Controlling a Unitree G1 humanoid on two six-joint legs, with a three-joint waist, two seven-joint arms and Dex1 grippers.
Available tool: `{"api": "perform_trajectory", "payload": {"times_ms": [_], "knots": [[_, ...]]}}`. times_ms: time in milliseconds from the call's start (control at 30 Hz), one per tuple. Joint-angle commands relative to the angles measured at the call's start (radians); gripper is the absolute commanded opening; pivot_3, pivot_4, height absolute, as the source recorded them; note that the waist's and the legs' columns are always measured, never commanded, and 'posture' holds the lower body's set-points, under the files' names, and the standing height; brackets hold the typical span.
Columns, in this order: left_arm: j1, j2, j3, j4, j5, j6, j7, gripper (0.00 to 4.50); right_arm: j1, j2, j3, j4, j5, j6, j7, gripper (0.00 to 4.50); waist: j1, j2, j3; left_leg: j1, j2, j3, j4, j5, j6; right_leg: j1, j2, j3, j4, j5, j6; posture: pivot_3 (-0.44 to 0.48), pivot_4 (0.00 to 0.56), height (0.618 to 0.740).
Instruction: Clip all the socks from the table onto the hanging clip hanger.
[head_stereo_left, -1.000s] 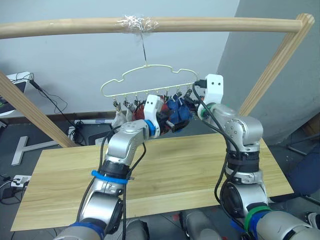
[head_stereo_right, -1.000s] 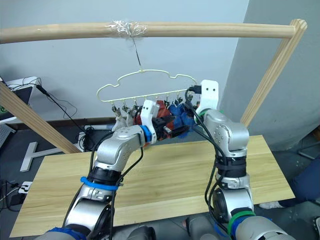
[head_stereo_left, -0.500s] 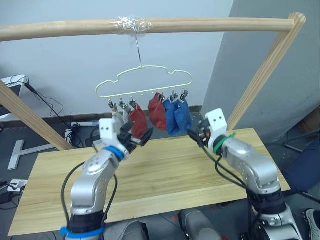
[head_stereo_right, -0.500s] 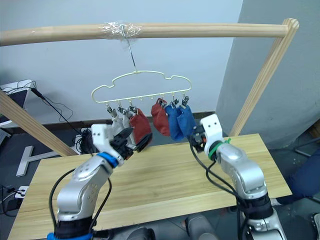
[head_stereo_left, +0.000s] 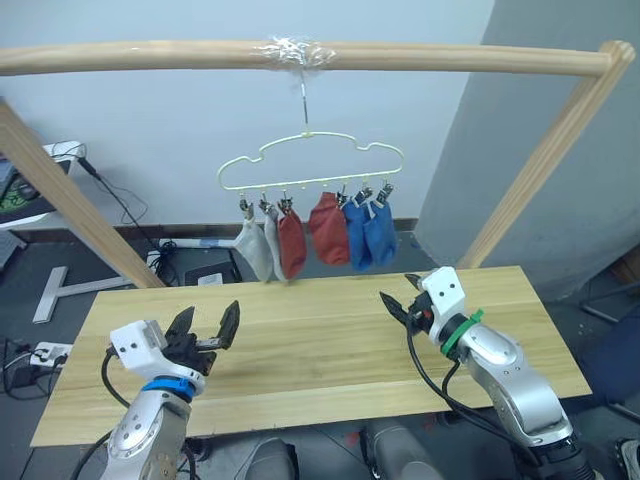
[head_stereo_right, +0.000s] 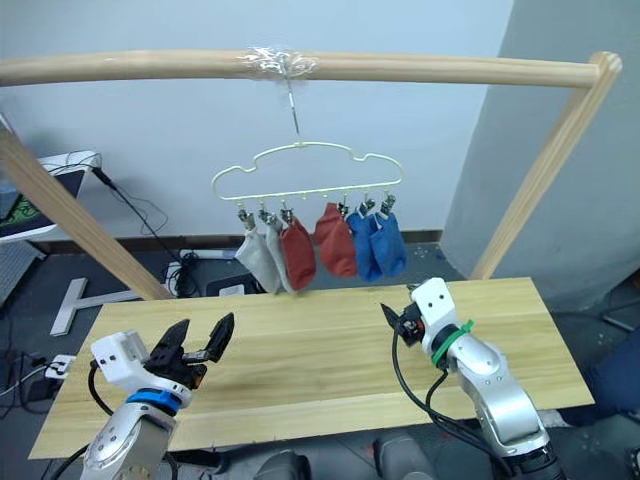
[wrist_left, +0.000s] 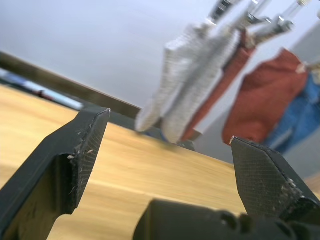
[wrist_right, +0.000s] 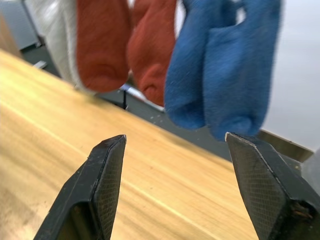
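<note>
The cream clip hanger (head_stereo_left: 311, 160) hangs by its hook from the wooden pole. Clipped along it from left to right are two light grey socks (head_stereo_left: 257, 251), two rust-red socks (head_stereo_left: 328, 228) and two blue socks (head_stereo_left: 369, 235). My left gripper (head_stereo_left: 208, 325) is open and empty, low over the table's (head_stereo_left: 320, 345) near left part. My right gripper (head_stereo_left: 398, 293) is open and empty too, over the table's right half, below the blue socks (wrist_right: 225, 70). The left wrist view looks up between its fingers (wrist_left: 82, 150) at the grey socks (wrist_left: 187, 85).
A round wooden pole (head_stereo_left: 150, 55) runs across the top, held up by slanted poles at the left (head_stereo_left: 70, 200) and right (head_stereo_left: 540, 170). Cables and a power strip (head_stereo_left: 45, 352) lie on the floor at the left.
Both arms have come down a little from the hanger and drawn apart. The socks now hang free of the grippers. The camera has also shifted.
</note>
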Motion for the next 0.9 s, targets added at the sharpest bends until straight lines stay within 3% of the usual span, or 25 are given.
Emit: {"api": "perform_trajectory", "payload": {"times_ms": [33,267,567,900], "knots": [[0.001,-0.007,0.022,-0.043,-0.019,-0.023,0.041,4.46,-0.009,0.004,-0.006,0.001,-0.009,-0.028,0.015,3.31,0.018,0.000,0.000,0.000,0.000,0.000,0.000,0.000,0.000,0.000,0.000,0.000,0.000,0.000,0.000,-0.012,0.123,0.740],[0.039,0.017,0.008,-0.048,0.000,-0.031,0.059,4.46,0.012,0.010,0.003,-0.015,-0.017,-0.002,0.020,3.31,0.052,0.000,0.000,-0.001,0.000,0.000,-0.001,0.000,0.000,0.000,0.000,0.000,-0.003,0.000,0.000,-0.007,0.136,0.740],[0.170,0.027,-0.047,-0.049,0.045,-0.143,0.003,4.46,0.025,-0.002,-0.007,-0.030,-0.020,0.017,0.024,3.31,0.053,0.000,0.000,-0.001,0.000,0.000,0.000,0.000,0.000,0.000,0.000,0.000,-0.004,0.000,-0.001,-0.025,0.138,0.740],[0.154,0.031,-0.058,-0.050,0.039,-0.179,0.007,4.46,0.031,0.000,-0.006,-0.066,-0.022,0.055,0.020,3.31,0.052,0.000,0.000,-0.001,0.000,0.001,0.000,0.000,0.000,0.000,0.000,0.000,-0.004,0.000,-0.001,-0.044,0.145,0.740]]}}
